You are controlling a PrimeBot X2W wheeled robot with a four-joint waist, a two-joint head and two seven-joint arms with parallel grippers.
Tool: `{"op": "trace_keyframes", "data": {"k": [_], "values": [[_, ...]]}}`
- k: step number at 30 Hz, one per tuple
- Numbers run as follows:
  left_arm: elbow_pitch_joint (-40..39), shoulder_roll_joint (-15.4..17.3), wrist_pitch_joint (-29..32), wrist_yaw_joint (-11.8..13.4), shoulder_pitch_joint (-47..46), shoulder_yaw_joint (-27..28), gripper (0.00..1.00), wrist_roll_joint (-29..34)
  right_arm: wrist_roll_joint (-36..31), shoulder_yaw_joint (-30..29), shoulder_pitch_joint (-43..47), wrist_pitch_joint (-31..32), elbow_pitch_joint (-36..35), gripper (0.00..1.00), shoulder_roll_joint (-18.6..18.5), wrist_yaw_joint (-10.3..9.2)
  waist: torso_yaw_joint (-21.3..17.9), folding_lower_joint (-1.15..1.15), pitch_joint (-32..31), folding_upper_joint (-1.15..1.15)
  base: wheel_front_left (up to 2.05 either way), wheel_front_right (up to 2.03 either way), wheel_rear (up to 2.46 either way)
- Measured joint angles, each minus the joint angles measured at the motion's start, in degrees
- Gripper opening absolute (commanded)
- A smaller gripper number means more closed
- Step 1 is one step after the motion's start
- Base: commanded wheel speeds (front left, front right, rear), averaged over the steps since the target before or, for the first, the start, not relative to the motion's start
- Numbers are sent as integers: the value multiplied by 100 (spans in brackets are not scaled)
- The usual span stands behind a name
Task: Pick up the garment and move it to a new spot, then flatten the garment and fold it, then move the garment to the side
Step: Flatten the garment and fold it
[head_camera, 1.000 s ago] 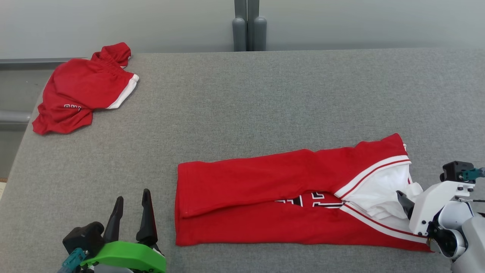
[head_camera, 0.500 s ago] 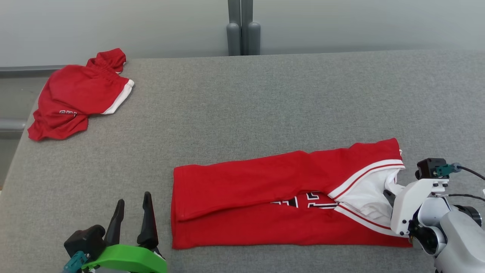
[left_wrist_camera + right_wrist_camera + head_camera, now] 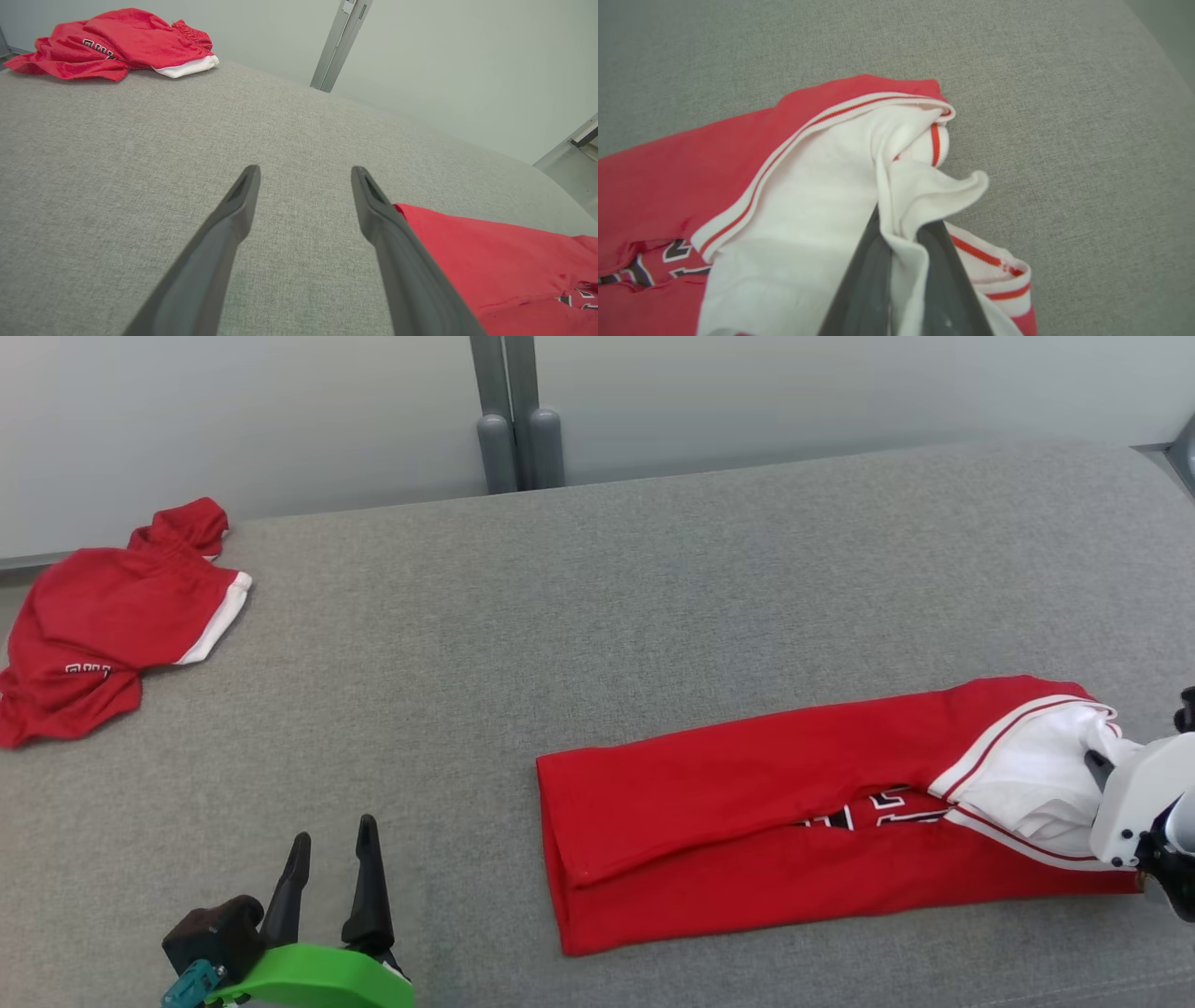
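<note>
The garment (image 3: 747, 821), red with white striped trim and dark lettering, is lying folded into a long band on the right half of the grey worktop (image 3: 560, 616). Its plain red end is pointing toward the middle, and its white-lined end is sitting at the right edge of the head view.

The right gripper (image 3: 1094, 770) is pinching that white end. In the right wrist view its two dark fingers (image 3: 864, 289) are pressing close together with a fold of white cloth caught between them, and the fabric is bunching up around the tips.

The left gripper (image 3: 333, 831) is waiting at the lower left, apart from the garment's red end, with its fingers spread and nothing between them. In the left wrist view bare worktop is showing through the gap, and the garment's red corner is peeking out beside one finger.

Another red piece of clothing (image 3: 103, 616) is lying crumpled at the far left corner, well apart from the garment. A grey post (image 3: 513, 420) is standing against the pale wall behind the worktop.
</note>
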Motion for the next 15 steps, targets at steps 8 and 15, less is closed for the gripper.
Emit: {"op": "trace_keyframes", "data": {"k": [8, 15], "values": [[2, 9, 2, 1, -8, -16, 100, 15, 120, 40, 7, -26, -481, 0, 38, -1, -365, 0, 48, 0, 0, 0, 0], [3, 22, 20, 1, -46, -48, 100, 32, 261, 512, 154, 278, -1567, 0, 254, -5, -524, 0, 87, 0, 0, 0, 0]]}}
